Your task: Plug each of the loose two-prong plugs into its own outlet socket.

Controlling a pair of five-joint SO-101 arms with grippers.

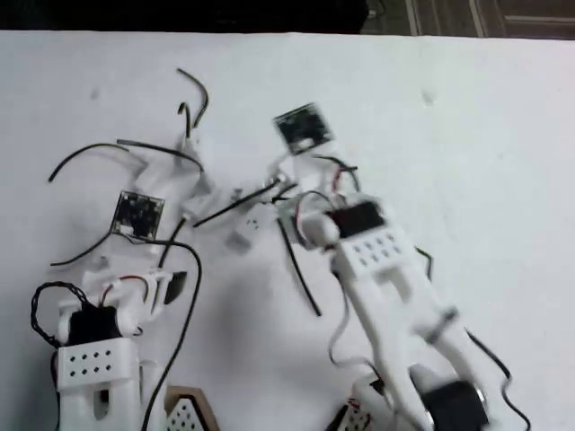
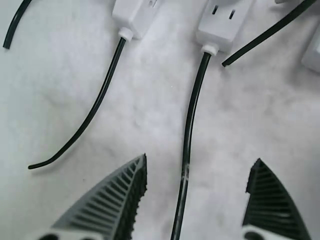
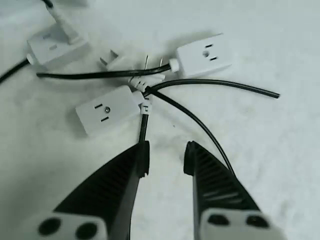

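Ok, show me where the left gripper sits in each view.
High view: left gripper, in the lower left of the picture.
Left wrist view: in the foreground, open, astride a black cord.
Shared landmark: that black cord, running from a white socket to the gripper.

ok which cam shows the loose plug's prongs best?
Right wrist view. The plug lies just ahead of the open right gripper, both prongs clear against the table. The high view has it in the cable tangle, too small for prongs. The left wrist view faces two sockets and their cords.
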